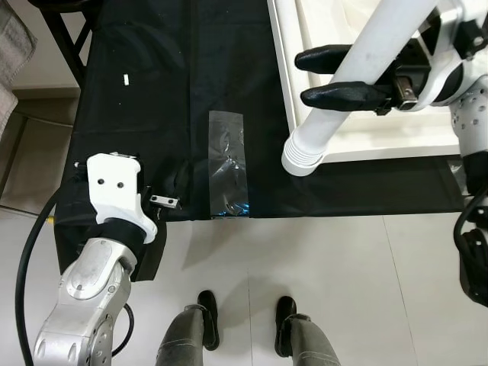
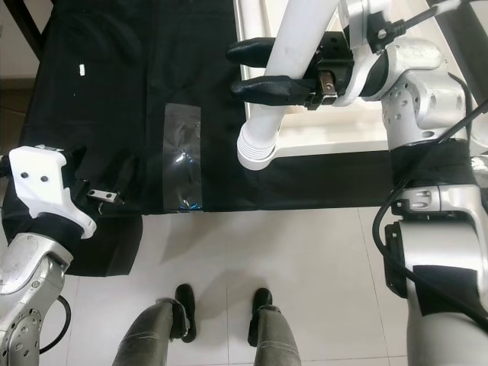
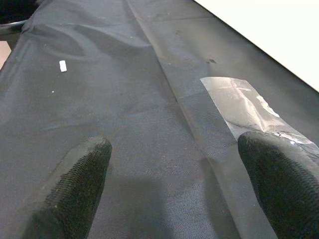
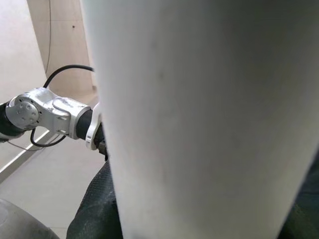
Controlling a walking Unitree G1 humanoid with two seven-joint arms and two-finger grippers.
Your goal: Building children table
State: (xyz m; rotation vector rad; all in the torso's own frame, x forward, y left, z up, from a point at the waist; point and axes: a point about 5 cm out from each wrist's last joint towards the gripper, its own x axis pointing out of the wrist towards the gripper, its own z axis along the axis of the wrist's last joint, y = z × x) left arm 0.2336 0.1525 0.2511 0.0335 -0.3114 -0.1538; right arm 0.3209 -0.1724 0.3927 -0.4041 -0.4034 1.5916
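Note:
My right gripper (image 1: 316,76) is shut on a white round table leg (image 1: 358,69), one black finger on each side of it. The leg slants down over the edge of the white tabletop panel (image 1: 284,69), and its ribbed end (image 1: 303,156) hangs just above the black cloth (image 1: 152,114). From the right wrist, the leg (image 4: 199,119) is seen very close. My left gripper (image 3: 174,199) is open low over the black cloth at the near left corner, its fingers (image 3: 75,189) wide apart. A clear plastic bag (image 3: 244,107) lies just beside one finger.
The clear bag (image 1: 227,164) lies flat near the cloth's front edge. A small metal bracket (image 1: 164,201) sits beside my left wrist (image 1: 114,191), and a tiny white piece (image 1: 126,78) lies farther back. Pale tiled floor (image 1: 343,267) and a person's feet (image 1: 207,320) are below.

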